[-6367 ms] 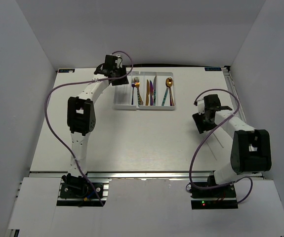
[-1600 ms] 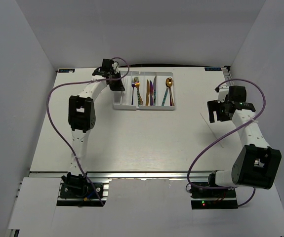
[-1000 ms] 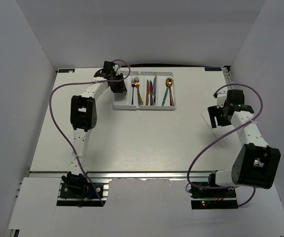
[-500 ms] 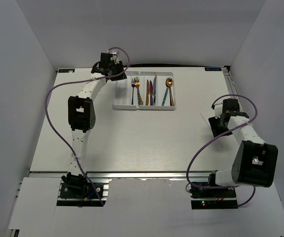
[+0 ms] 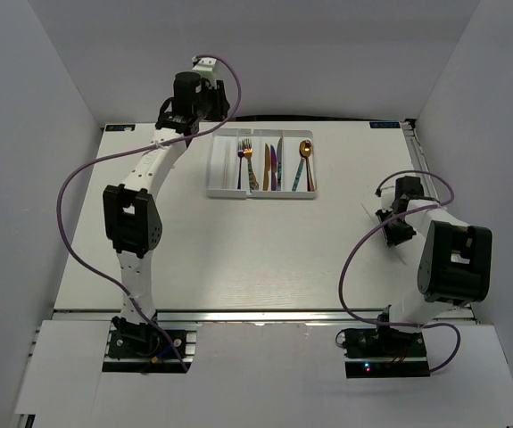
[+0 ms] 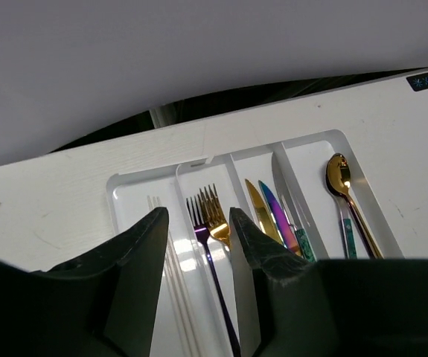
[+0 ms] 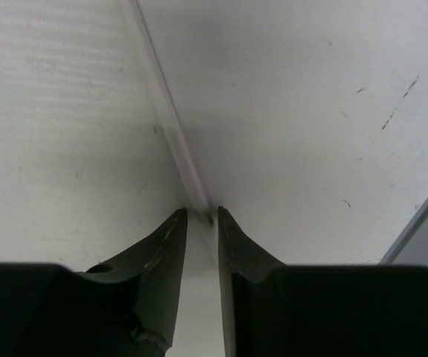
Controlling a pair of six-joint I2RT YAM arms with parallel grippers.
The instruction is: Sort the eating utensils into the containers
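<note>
The eating utensils [image 5: 272,168], gold, purple and teal-handled, lie lengthwise in the white tray [image 5: 260,195] at the tabletop's [image 5: 238,259] far middle. Your left fingers [image 6: 135,290] hover above it, apart and empty. Your right fingers [image 7: 161,260], far right, straddle a thin stick [image 7: 165,111]; whether they clamp it, you cannot tell.

Our L arm [image 5: 149,165] reaches far back, wrist up; L gripper [image 6: 197,216] has fingers apart, nothing betw. them. R arm [image 5: 452,259] folded low; R gripper [image 7: 199,214] angled down, jaws narrow.
</note>
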